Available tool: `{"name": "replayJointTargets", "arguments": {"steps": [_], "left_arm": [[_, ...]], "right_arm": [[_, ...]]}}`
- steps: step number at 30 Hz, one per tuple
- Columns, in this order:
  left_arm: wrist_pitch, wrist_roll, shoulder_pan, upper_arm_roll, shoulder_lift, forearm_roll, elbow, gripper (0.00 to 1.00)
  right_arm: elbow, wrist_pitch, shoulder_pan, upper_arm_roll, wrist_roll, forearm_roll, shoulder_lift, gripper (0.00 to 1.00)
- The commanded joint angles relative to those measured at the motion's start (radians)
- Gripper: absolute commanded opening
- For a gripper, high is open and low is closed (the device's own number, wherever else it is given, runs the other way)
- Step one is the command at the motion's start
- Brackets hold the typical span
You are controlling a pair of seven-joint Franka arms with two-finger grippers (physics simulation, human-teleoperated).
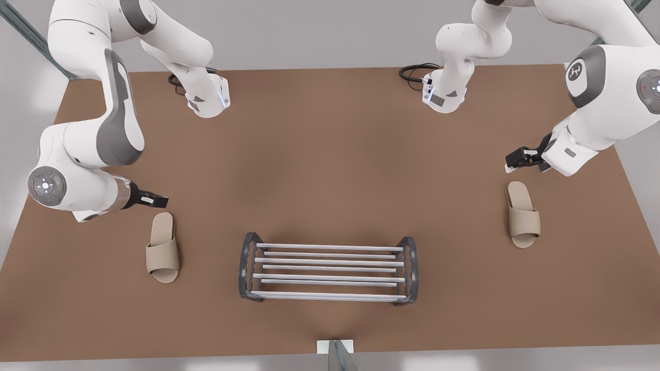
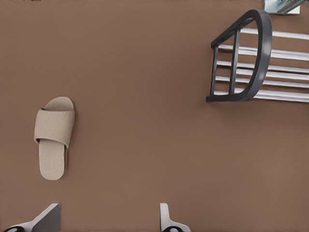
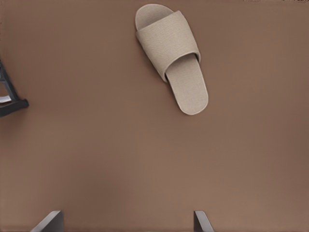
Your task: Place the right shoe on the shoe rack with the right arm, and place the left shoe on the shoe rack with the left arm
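Note:
The shoe rack (image 1: 330, 296) stands near the table's front edge, with nothing on its bars. The right shoe (image 1: 163, 248), a beige slipper, lies flat at the front view's left. My right gripper (image 1: 154, 199) hovers open just behind it. In the right wrist view the right shoe (image 3: 171, 53) lies ahead of the open right gripper (image 3: 126, 222), and a foot of the shoe rack (image 3: 9, 104) shows at the edge. The left shoe (image 1: 522, 214) lies at the front view's right, below my open left gripper (image 1: 518, 158). In the left wrist view the left shoe (image 2: 53, 137) and the shoe rack (image 2: 256, 53) lie ahead of the left gripper (image 2: 107, 222).
Both arm bases stand at the table's back edge, each with a black cable (image 1: 415, 72) coiled beside it. A small camera mount (image 1: 335, 351) sits at the front edge. Bare brown tabletop (image 1: 330, 170) separates each shoe from the rack.

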Motion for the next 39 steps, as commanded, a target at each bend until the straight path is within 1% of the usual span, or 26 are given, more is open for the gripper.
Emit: {"name": "replayJointTargets", "arguments": {"steps": [1, 2, 3, 4, 5, 7, 8, 9, 10, 11, 12, 13, 14, 15, 16, 19, 21, 23, 24, 26, 29, 30, 33, 35, 39], "left_arm": [[0.010, -0.004, 0.001, 0.000, -0.001, 0.001, 0.000, 1.00], [0.008, -0.002, -0.002, 0.000, 0.002, 0.001, 0.001, 1.00], [-0.042, 0.004, -0.102, 0.000, 0.025, 0.077, 0.006, 1.00], [-0.190, 0.002, -0.268, 0.000, 0.061, 0.317, 0.004, 1.00], [-0.342, -0.039, -0.441, 0.000, 0.129, 0.507, 0.006, 1.00], [-0.486, -0.246, -0.636, 0.002, 0.271, 0.693, 0.004, 1.00], [-0.521, -0.332, -0.699, 0.000, 0.348, 0.775, 0.001, 1.00], [-0.558, -0.392, -0.749, 0.000, 0.417, 0.866, -0.037, 1.00], [-0.520, -0.481, -0.772, 0.000, 0.419, 0.911, -0.149, 1.00], [-0.416, -0.747, -0.792, -0.001, 0.413, 0.918, -0.294, 1.00], [-0.297, -1.013, -0.791, 0.000, 0.396, 0.920, -0.428, 1.00], [-0.118, -1.309, -0.782, 0.005, 0.362, 0.925, -0.578, 1.00], [0.161, -1.623, -0.745, 0.008, 0.319, 0.925, -0.693, 1.00], [0.338, -1.838, -0.708, 0.008, 0.284, 0.969, -0.765, 1.00], [0.437, -2.036, -0.677, 0.013, 0.243, 1.013, -0.822, 1.00], [0.548, -2.593, -0.661, 0.054, 0.195, 1.136, -0.914, 1.00], [0.611, -2.918, -0.661, 0.111, 0.160, 1.256, -0.989, 1.00], [0.706, -3.309, -0.661, 0.226, 0.158, 1.440, -1.013, 1.00], [0.720, -3.513, -0.661, 0.290, 0.160, 1.549, -1.025, 1.00], [0.781, -3.633, -0.645, 0.350, 0.166, 1.685, -1.039, 1.00], [0.856, -3.846, -0.599, 0.365, 0.170, 1.903, -1.083, 1.00], [0.895, -3.848, -0.590, 0.376, 0.170, 1.949, -1.091, 1.00], [0.977, -3.845, -0.565, 0.444, 0.170, 2.176, -1.131, 1.00], [1.036, -3.845, -0.565, 0.516, 0.167, 2.350, -1.129, 1.00], [1.062, -3.845, -0.555, 0.557, 0.181, 2.528, -1.125, 1.00]], "right_arm": [[0.002, 0.000, 0.001, 0.001, -0.125, 0.000, -0.001, 1.00], [0.000, 0.000, 0.003, 0.001, -0.119, 0.000, -0.001, 1.00], [-0.003, -0.002, 0.003, 0.001, -0.123, 0.006, 0.005, 1.00], [-0.003, 0.002, 0.018, 0.001, -0.131, 0.008, 0.026, 1.00], [0.007, 0.006, 0.006, -0.001, -0.142, 0.009, 0.078, 1.00], [0.007, 0.027, 0.016, -0.004, -0.146, -0.001, 0.109, 1.00], [-0.010, 0.139, 0.016, -0.004, -0.256, -0.070, 0.124, 1.00], [-0.030, 0.247, 0.003, -0.005, -0.375, -0.083, 0.166, 1.00], [-0.091, 0.356, -0.017, -0.007, -0.447, -0.084, 0.169, 1.00], [-0.171, 0.489, -0.043, -0.007, -0.565, -0.083, 0.169, 1.00], [-0.194, 0.541, -0.054, -0.007, -0.662, -0.083, 0.184, 1.00], [-0.196, 0.590, -0.083, -0.007, -0.783, -0.083, 0.224, 1.00], [-0.197, 0.612, -0.097, -0.007, -0.843, -0.083, 0.237, 1.00], [-0.214, 0.643, -0.106, -0.007, -0.870, -0.083, 0.244, 1.00], [-0.262, 0.727, -0.123, -0.005, -0.947, -0.083, 0.246, 1.00], [-0.270, 0.808, -0.149, -0.005, -1.097, -0.078, 0.286, 1.00], [-0.270, 0.844, -0.166, -0.005, -1.148, -0.076, 0.309, 1.00], [-0.257, 0.874, -0.172, -0.005, -1.177, -0.075, 0.336, 1.00], [-0.236, 0.879, -0.175, -0.007, -1.195, -0.076, 0.355, 1.00], [-0.231, 0.907, -0.192, -0.007, -1.205, -0.076, 0.364, 1.00], [-0.230, 0.923, -0.208, -0.007, -1.205, -0.076, 0.368, 1.00], [-0.228, 0.923, -0.209, -0.009, -1.205, -0.076, 0.368, 1.00], [-0.233, 0.922, -0.223, -0.007, -1.214, -0.076, 0.365, 1.00], [-0.237, 0.922, -0.243, -0.005, -1.240, -0.075, 0.364, 1.00], [-0.245, 0.916, -0.281, 0.002, -1.288, -0.073, 0.359, 1.00]]}}
